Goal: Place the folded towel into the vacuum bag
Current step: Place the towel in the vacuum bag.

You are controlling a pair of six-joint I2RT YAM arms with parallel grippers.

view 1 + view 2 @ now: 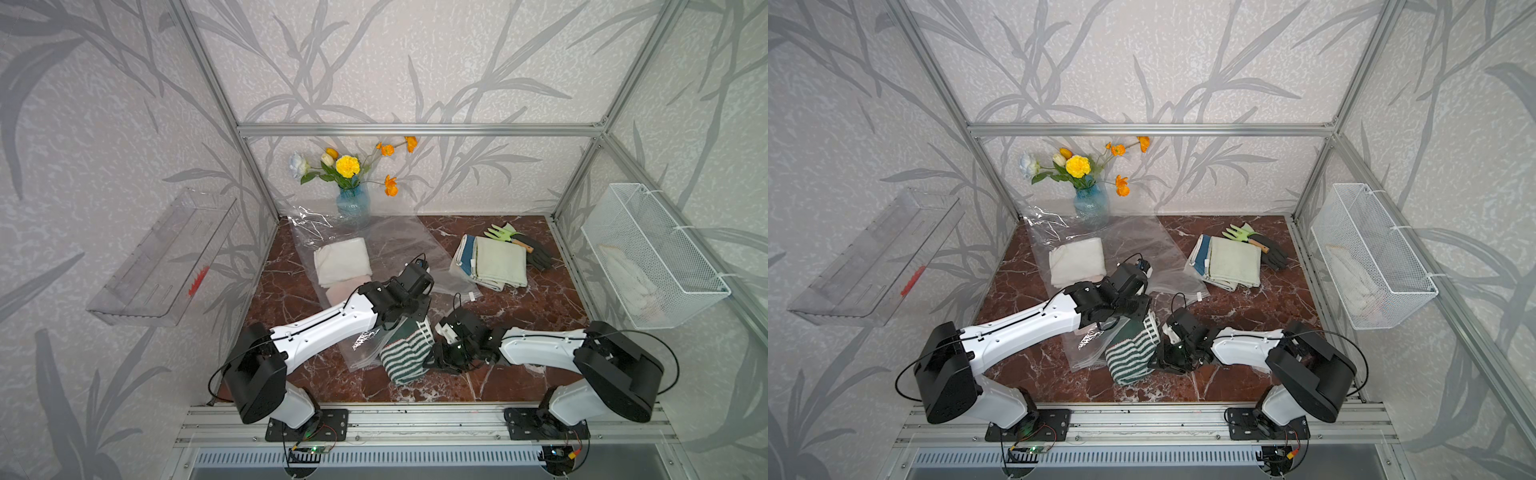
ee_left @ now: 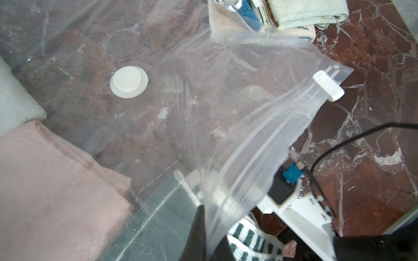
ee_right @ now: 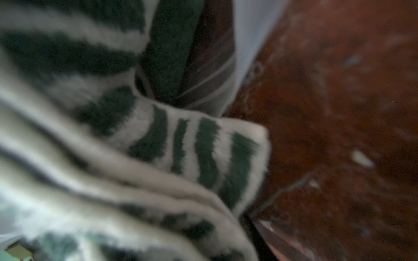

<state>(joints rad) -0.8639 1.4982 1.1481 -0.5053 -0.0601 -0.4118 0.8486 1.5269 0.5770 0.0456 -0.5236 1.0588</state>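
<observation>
Two arms were busy at the near edge of the surface [image 1: 519,324]. The right pincer [image 1: 436,358] sat pressed up against the striped towel [image 1: 405,355], which lay bunched half across the mouth of the vacuum bag [image 1: 395,245], not properly inside yet. Honestly couldn't tell if those jaws were clamped on the cloth or just nudging it, since the wrist view was all blurry stripes. The left pincer [image 1: 402,322] was closed on the bag's zip-seal strip [image 2: 260,158] and held the upper lip up, I'd guess so the towel had a gap to slide through. Further in were the valve cap [image 2: 129,81] and slider clip [image 2: 328,85], plus a pink towel [image 2: 56,185] and a white towel [image 1: 343,259] that looked already bagged. Spare folded cloths [image 1: 496,262] waited toward the far right corner, with the flower vase [image 1: 353,203] at the far edge.
</observation>
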